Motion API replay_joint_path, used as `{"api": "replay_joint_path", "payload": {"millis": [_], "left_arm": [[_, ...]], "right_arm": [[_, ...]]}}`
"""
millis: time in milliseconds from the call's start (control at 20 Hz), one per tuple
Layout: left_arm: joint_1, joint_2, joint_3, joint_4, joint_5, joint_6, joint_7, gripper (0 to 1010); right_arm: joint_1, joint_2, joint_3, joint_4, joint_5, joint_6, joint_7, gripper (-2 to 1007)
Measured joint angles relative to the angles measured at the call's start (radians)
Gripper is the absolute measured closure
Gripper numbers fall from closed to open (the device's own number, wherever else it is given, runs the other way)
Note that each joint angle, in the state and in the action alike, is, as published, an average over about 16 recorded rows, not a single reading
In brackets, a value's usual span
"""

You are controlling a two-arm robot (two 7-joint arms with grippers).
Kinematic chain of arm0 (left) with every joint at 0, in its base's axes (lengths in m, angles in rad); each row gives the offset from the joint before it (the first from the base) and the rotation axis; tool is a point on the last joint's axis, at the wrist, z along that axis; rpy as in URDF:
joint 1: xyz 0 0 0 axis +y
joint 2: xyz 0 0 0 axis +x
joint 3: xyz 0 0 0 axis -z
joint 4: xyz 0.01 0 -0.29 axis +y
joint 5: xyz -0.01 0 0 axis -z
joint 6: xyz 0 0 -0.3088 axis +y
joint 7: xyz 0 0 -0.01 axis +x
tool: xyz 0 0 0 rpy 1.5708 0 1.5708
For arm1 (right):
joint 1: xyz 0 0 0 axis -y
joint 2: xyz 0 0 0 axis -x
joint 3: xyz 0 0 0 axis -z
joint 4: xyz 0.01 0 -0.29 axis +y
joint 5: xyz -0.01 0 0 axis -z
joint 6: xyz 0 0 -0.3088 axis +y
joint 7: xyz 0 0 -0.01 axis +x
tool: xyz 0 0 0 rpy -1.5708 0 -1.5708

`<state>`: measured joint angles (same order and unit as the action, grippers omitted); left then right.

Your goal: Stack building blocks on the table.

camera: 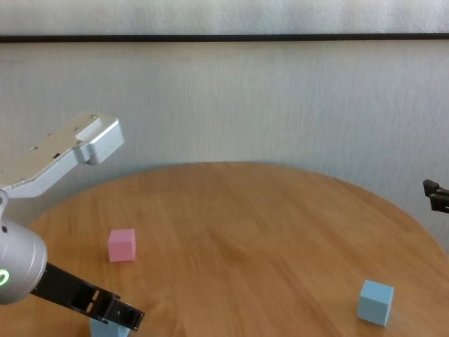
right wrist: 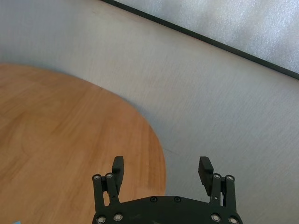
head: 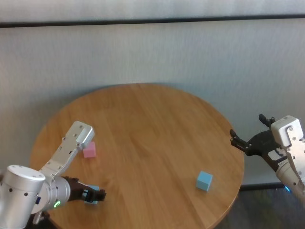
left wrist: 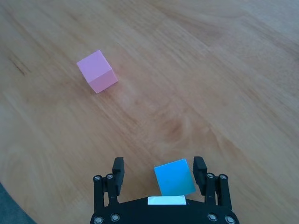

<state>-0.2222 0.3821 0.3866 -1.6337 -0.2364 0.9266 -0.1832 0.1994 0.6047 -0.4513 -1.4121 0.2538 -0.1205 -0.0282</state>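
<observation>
At about eight o'clock on the round wooden tabletop [head: 143, 124], near its front-left edge, the left tool [left wrist: 160, 175] is reaching low over the wood with its fingers spread apart. A blue cube [left wrist: 174, 178] is sitting between them, close against one finger and clear of the other, so the tool is bracketing it without gripping. Just beyond, toward nine o'clock, a pink cube [head: 89, 150] is resting flat on the wood, apart from the tool and partly behind the left arm's elbow in the head view. Farther right, at about four o'clock, a second blue cube [head: 204, 181] is lying alone near the front-right edge. Off the rim at three o'clock, the right tool [right wrist: 160, 170] is hanging in the air, wide open and holding nothing.
</observation>
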Motion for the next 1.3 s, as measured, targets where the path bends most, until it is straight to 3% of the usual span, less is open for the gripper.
{"api": "replay_joint_path", "payload": {"millis": [250,850,1300], "left_arm": [[0.001,0.002,0.000,-0.003,0.002,-0.001,0.001,167],[0.004,0.002,0.001,-0.005,0.000,-0.006,0.001,522],[0.012,0.015,0.006,-0.016,0.017,-0.048,-0.019,610]], "right_arm": [[0.000,0.000,0.000,0.000,0.000,0.000,0.000,0],[0.000,0.000,0.000,0.000,0.000,0.000,0.000,0],[0.000,0.000,0.000,0.000,0.000,0.000,0.000,0]]}}
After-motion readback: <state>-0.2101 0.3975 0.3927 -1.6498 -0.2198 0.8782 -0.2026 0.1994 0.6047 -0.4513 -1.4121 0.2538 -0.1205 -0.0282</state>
